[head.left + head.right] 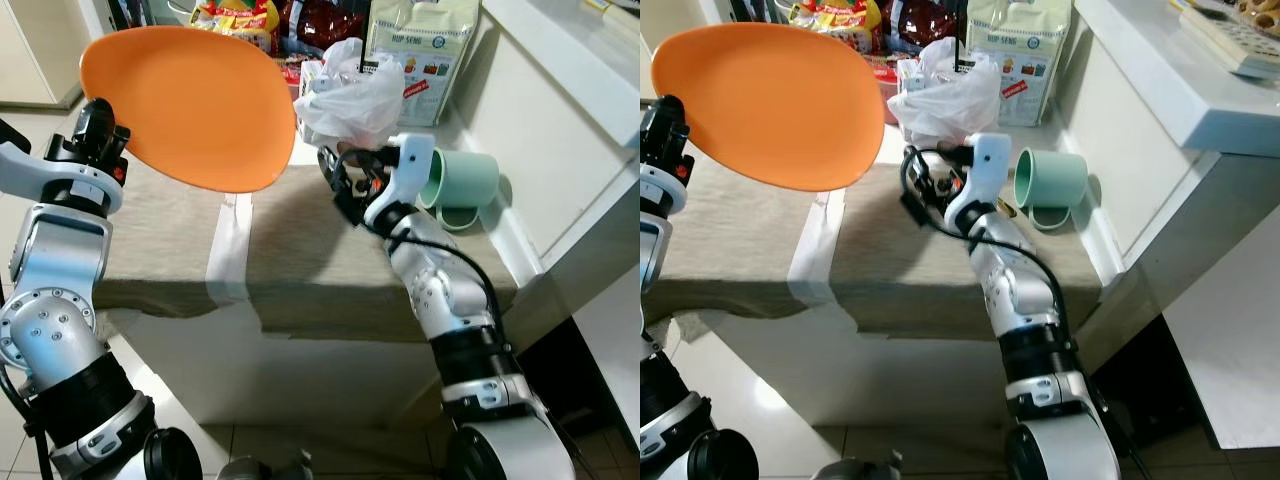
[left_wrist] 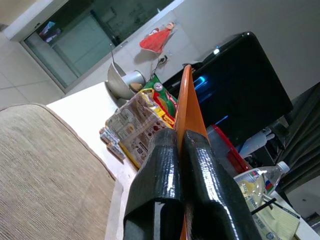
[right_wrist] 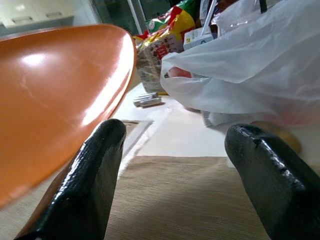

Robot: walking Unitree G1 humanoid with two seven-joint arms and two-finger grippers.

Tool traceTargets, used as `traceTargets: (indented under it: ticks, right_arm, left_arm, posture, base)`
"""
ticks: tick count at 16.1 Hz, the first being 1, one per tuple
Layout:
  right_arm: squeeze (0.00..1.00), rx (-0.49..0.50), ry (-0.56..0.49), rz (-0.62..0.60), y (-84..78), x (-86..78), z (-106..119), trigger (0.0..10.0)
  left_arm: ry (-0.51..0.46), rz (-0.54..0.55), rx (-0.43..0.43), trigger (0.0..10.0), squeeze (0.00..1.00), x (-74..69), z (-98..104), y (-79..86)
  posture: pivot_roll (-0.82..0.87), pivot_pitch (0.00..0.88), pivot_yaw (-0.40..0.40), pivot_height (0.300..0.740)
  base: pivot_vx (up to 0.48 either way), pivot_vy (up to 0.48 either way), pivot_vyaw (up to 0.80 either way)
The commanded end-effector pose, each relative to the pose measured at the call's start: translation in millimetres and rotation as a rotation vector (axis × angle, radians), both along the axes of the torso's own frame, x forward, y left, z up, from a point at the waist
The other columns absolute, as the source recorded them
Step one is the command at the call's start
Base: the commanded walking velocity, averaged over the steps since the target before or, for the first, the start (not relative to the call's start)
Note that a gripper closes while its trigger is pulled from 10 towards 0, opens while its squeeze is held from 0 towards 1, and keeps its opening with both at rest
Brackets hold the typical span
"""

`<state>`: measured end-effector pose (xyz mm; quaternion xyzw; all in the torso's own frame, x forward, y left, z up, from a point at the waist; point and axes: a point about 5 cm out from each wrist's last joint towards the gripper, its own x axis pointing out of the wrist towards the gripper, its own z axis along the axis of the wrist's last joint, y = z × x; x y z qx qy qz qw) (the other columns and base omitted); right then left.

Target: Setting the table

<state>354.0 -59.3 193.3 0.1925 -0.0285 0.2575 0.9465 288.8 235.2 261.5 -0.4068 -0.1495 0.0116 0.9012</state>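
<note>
Table point(image 1: 300, 270), beige cloth: orange plate point(image 1: 190, 105) held above it, left gripper point(image 2: 180, 165) clamped on rim; right gripper point(image 3: 175, 170) wide open, empty, beside green mug point(image 1: 462, 180).

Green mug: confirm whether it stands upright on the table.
No. The green mug lies on its side on the table, its opening facing the right gripper.

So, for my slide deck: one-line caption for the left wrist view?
Left pincer clamps the orange plate edge-on above the beige tablecloth.
</note>
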Motion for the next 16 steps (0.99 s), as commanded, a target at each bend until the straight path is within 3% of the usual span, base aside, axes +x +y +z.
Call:
traceTargets:
  ticks: [1,4,6,11,16]
  right_arm:
    - [0.00,0.056,0.011,0.020,-1.9,1.7,9,10.0]
    - [0.00,0.126,0.100,0.072,3.7,3.0,5,10.0]
    - [0.00,0.113,0.119,0.074,6.9,4.6,1,10.0]
    - [0.00,0.167,0.206,0.130,19.1,10.4,-3,10.0]
    - [0.00,0.103,0.202,0.117,15.6,17.8,-6,10.0]
  left_arm:
    - [-0.018,-0.013,-0.011,0.0,0.00,0.7,3,-3.1]
    - [-0.034,-0.023,-0.026,0.0,0.00,0.8,8,-7.8]
    - [-0.040,-0.037,-0.030,0.0,0.00,0.2,10,-11.7]
    - [-0.012,-0.123,-0.043,0.0,0.00,-1.1,1,-36.3]
    - [-0.010,-0.160,-0.043,0.0,0.00,-2.6,1,-47.5]
  posture:
    - [0.03,0.014,-0.040,0.740]
    - [0.04,0.018,-0.042,0.740]
    - [0.04,0.020,-0.043,0.740]
    - [0.05,0.026,-0.043,0.740]
    - [0.05,0.033,-0.045,0.740]
  base:
    - [0.000,0.000,0.00]
    - [0.000,0.000,0.00]
    - [0.000,0.000,0.00]
    - [0.000,0.000,0.00]
    - [0.000,0.000,0.00]
